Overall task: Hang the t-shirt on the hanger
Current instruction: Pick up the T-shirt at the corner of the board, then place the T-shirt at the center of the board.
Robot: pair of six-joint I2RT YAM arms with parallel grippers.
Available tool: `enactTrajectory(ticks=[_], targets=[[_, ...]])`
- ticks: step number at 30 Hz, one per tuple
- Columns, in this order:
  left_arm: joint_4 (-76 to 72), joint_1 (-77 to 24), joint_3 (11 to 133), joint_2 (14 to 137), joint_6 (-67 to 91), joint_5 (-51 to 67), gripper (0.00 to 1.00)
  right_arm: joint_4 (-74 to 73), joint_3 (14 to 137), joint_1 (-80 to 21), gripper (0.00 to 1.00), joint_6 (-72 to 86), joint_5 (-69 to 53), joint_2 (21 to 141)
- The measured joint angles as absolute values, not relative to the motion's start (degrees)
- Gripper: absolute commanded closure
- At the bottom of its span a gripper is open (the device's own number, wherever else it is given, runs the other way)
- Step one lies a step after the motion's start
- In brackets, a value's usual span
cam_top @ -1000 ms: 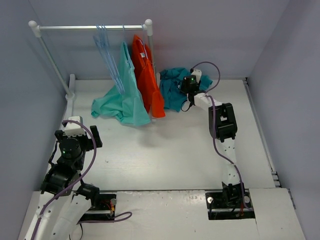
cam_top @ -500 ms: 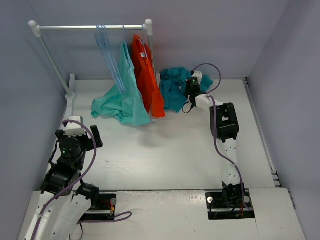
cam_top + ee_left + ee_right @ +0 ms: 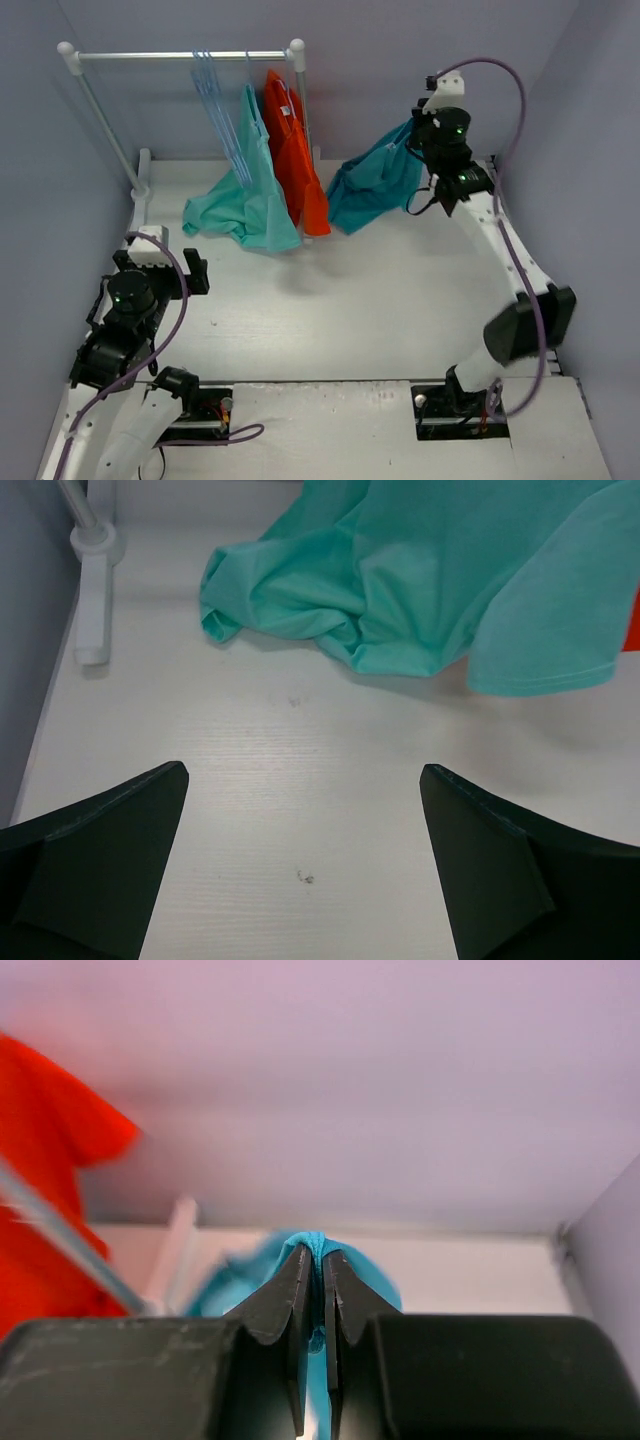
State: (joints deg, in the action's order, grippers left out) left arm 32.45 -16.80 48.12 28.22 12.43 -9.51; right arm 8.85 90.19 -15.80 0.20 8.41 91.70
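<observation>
The right gripper (image 3: 320,1255) has its two fingers pinched tight together on a fold of the t-shirt (image 3: 372,183), and it holds that fold up in the air near the back wall, to the right of the clothes rail (image 3: 185,55). From the grip, the deep teal cloth hangs down and to the left in a loose, bunched drape, wide at the bottom and narrow at the top. Its lower edge hangs just beside the orange garment (image 3: 296,150); whether it touches the table (image 3: 330,300) I cannot tell. In the right wrist view only a small hump of blue-green fabric shows above the closed fingertips.

The pale-blue hanger (image 3: 208,80) hangs with others like it on the rail, left of the mint-green garment (image 3: 245,205) and well apart from the t-shirt.

The left gripper (image 3: 305,780) hovers over the near left part of the table with its fingers spread wide and nothing between them.
</observation>
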Motion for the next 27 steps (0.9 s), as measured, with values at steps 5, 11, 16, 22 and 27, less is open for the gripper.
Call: enactTrajectory(ticks=[5,11,16,22,27], targets=[[34.9,-16.8,60.4,31.6,13.5,-4.6,0.03,5.8,87.4,-21.0,1.0,-3.7,7.2,74.1],[36.4,-16.8,70.3,32.7,16.8,2.2,0.03,0.6,87.1,-25.0,1.0,-3.4,-1.5,66.0],[38.3,-16.8,73.8,32.9,18.6,4.9,0.03,-3.0,93.5,-25.5,1.0,0.2,-15.1,69.9],[40.5,-16.8,76.0,32.7,19.6,6.1,0.03,-4.8,102.6,-27.8,1.0,4.1,-27.8,75.5],[41.0,-16.8,76.5,32.7,20.5,7.0,0.03,-4.1,104.3,-28.6,1.0,5.7,-31.6,74.9]])
